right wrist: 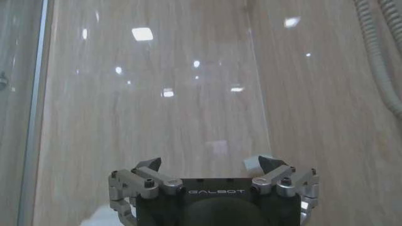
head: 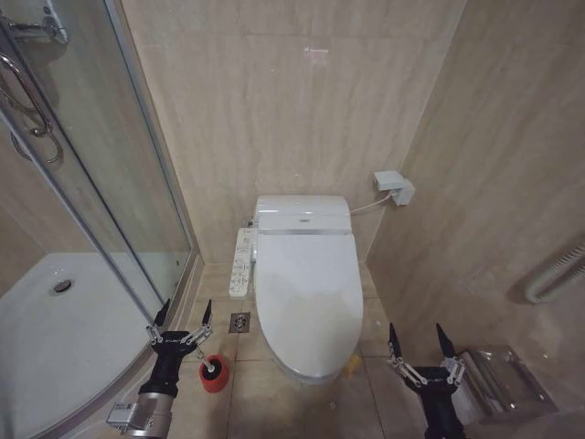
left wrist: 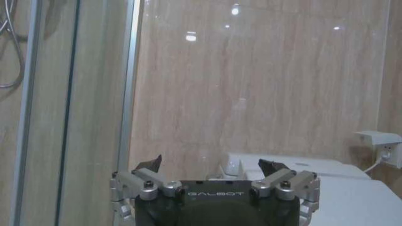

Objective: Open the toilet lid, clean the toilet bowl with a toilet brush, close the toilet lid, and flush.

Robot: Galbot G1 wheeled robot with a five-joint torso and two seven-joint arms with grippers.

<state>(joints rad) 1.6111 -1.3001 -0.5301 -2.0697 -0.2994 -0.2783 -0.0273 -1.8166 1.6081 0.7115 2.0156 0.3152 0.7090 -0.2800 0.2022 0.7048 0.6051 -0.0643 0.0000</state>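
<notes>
White glossy plastic toilet lid (head: 308,291) lies shut over the bowl, centre floor. Your left gripper (head: 182,320) and right gripper (head: 420,340) hover spread, low at either side; hook the near front edge and lift slowly.

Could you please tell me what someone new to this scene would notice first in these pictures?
The white toilet, its lid shut, stands in the middle against the beige tiled wall, a button panel along its side. Low in the head view, the left tool and right tool hang open on either side of it. The red brush holder sits on the floor by the left tool.
</notes>
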